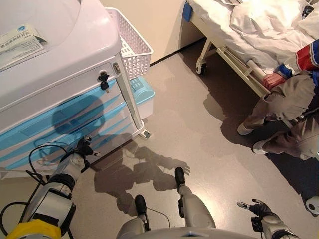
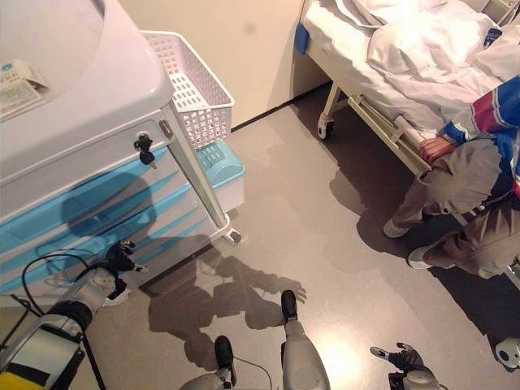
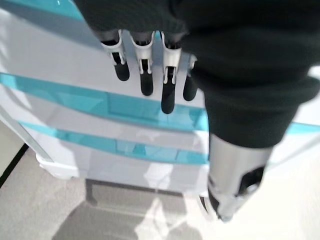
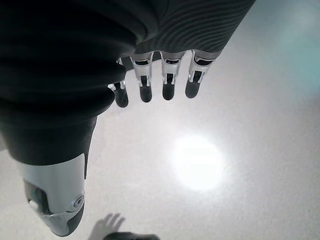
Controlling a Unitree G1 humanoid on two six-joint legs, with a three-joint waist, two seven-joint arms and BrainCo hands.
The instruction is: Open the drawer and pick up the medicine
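A white medical cart with several blue-fronted drawers stands at the left, and all its drawers are closed. A black key hangs in the lock at its top drawer. No medicine shows in any view. My left hand is low by the cart's bottom drawers. In the left wrist view its fingers are straight and point at a blue drawer front, a little short of it. My right hand hangs open over the floor at the lower right, holding nothing.
A white mesh basket hangs on the cart's right side, above a blue-lidded bin. Papers lie on the cart top. A hospital bed stands at the back right, and a person sits on its edge.
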